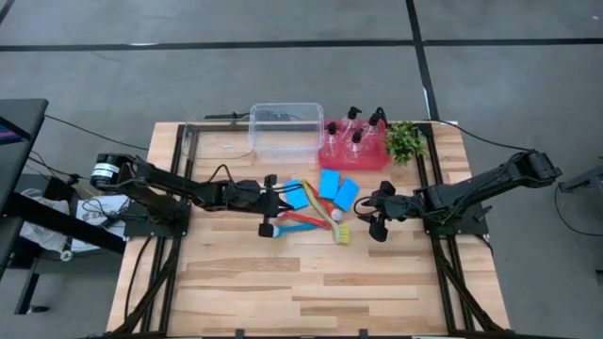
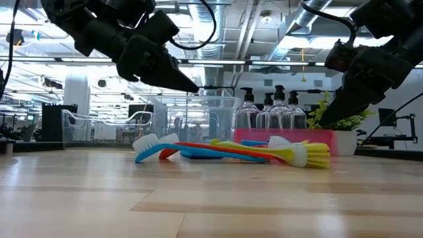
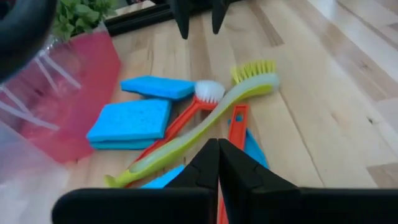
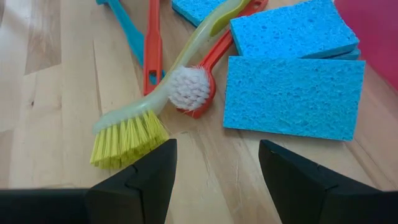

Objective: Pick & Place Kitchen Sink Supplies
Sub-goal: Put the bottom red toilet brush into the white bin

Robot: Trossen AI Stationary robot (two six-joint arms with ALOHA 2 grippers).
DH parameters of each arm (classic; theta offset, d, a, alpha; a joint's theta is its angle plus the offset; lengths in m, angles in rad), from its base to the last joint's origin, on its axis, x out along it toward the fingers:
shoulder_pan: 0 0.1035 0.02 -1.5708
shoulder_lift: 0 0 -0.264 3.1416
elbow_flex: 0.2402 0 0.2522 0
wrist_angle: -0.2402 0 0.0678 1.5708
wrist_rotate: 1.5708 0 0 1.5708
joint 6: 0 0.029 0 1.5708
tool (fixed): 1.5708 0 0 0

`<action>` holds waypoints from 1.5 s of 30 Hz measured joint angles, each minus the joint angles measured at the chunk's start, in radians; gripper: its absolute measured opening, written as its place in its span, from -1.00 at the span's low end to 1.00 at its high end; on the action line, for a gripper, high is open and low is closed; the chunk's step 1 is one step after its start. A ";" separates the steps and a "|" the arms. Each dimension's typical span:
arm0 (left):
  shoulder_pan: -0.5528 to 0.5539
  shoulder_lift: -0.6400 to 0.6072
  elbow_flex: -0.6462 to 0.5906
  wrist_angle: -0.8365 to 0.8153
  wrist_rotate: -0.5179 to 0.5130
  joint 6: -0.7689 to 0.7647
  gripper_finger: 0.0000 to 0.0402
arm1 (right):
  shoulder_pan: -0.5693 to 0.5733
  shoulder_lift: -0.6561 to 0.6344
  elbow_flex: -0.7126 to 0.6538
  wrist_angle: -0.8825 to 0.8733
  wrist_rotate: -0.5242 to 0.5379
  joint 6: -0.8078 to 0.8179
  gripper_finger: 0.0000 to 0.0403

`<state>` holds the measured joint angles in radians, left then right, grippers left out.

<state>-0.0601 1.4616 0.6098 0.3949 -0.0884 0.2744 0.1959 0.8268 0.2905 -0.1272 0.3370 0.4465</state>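
Observation:
Thin brushes lie crossed mid-table: a yellow-green one [image 1: 339, 229] [image 3: 205, 127] [image 4: 134, 127], a red one with white bristles [image 3: 207, 93] [image 4: 189, 87], a second red handle [image 3: 237, 127] and a blue one [image 1: 271, 227] [image 4: 127, 34]. Four blue sponges [image 1: 329, 184] [image 1: 347, 195] [image 1: 295, 193] lie flat beside them. The clear pump bottles [image 1: 356, 132] [image 2: 268, 111] stand in the red tray [image 1: 369, 160]. My left gripper [image 1: 287, 200] [image 3: 219, 146] [image 2: 192, 87] is shut and hovers above the brush handles. My right gripper [image 1: 374, 218] [image 4: 217, 149] [image 2: 330, 119] is open, above the table by the brush heads.
A clear plastic tub [image 1: 285, 127] stands at the far edge, left of the red tray. A small green plant [image 1: 405, 141] [image 2: 334, 112] in a white pot sits right of the tray. Bare wooden tabletop [image 1: 311, 292] stretches toward the near edge.

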 joint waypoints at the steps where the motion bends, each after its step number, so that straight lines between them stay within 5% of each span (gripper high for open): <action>1: 0.000 0.007 0.000 0.001 -0.005 -0.009 -0.94 | 0.000 0.000 0.000 0.000 0.000 0.000 0.10; 20: 0.029 0.218 0.000 0.011 0.010 -0.099 -0.12 | 0.000 0.000 0.000 0.000 0.000 0.052 0.10; 36: 0.041 0.251 0.000 0.002 0.052 -0.099 -0.28 | 0.000 0.000 0.000 -0.002 0.003 0.052 0.10; 45: 0.039 0.247 0.000 0.012 0.085 -0.096 -0.64 | 0.000 0.000 0.000 -0.004 0.003 0.051 0.10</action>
<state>-0.0212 1.7084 0.6102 0.4072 -0.0034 0.1780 0.1959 0.8268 0.2901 -0.1314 0.3401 0.4980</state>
